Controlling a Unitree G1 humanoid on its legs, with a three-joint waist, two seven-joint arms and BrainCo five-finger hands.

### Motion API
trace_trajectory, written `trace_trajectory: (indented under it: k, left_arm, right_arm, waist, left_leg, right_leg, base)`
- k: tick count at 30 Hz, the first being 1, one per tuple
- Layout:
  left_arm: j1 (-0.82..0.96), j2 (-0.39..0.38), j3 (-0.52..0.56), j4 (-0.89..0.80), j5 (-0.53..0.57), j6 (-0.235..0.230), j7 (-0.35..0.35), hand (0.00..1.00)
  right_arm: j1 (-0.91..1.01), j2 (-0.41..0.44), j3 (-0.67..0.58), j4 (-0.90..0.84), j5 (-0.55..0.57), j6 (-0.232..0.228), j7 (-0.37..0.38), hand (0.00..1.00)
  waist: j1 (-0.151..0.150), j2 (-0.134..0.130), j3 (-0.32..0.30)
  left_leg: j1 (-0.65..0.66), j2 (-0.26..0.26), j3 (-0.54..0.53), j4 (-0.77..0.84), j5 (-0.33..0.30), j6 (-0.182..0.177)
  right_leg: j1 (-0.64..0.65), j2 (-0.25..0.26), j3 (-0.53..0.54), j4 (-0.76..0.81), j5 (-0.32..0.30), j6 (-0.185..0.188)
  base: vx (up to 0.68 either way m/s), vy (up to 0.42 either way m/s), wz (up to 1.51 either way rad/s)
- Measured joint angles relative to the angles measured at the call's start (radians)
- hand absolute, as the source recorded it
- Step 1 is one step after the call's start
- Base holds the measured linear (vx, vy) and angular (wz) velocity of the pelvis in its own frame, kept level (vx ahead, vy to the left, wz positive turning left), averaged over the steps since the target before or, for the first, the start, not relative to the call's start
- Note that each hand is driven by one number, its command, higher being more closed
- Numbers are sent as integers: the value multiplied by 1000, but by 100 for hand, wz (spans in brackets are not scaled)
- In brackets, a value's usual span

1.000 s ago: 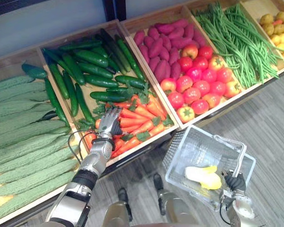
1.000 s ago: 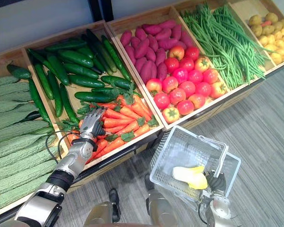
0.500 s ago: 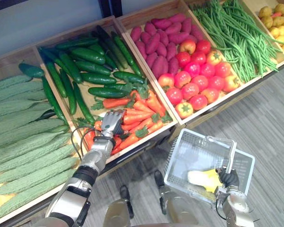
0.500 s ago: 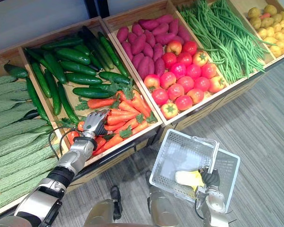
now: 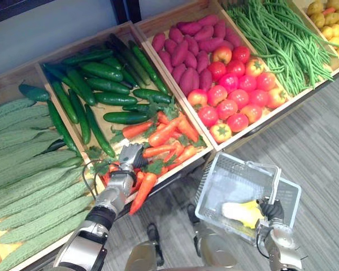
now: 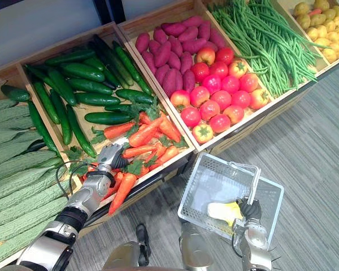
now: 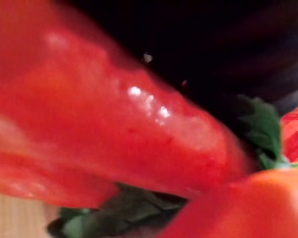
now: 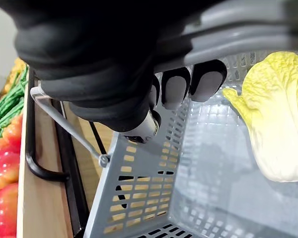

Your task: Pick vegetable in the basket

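Grasping a carrot at the crate's 6 o'clock rim with the left hand; holding the basket handle at 4 o'clock with the right hand. Lift clear, lower beside the cabbage.

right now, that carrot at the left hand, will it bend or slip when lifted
The carrot looks stiff: it sticks out straight, no droop. Its glossy tapered skin may slip in the left hand. The leafy top might tear if pulled.

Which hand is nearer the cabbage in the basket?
Right. The right hand grips the basket handle beside the cabbage; the left hand holds a carrot at the carrot pile.
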Motion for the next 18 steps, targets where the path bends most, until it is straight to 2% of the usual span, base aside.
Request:
trace_trajectory:
  k: [3,9,18]
  left_arm:
    - [32,0,60,-88,-41,30,11,100]
    - [90,-4,167,-332,-92,58,86,100]
    - [146,-94,216,-564,-172,61,139,100]
  right_arm:
    - [19,5,-6,-8,0,0,0,100]
    - [38,37,-19,-31,-1,9,-1,100]
    - [64,63,-18,-86,-1,26,4,100]
  waist:
    - [5,0,0]
    - [14,2,-1]
    - [36,1,-6]
  left_leg:
    - [1,-3,-2,-3,0,0]
    - [3,-4,-2,-2,0,0]
    - [16,1,8,6,-8,10]
  right_leg:
    - [0,-3,1,0,0,0]
    - [2,-7,3,2,0,0]
    - [17,-5,13,2,0,0]
  base:
    - [0,0,0]
    - [0,0,0]
    - [-10,10,-3]
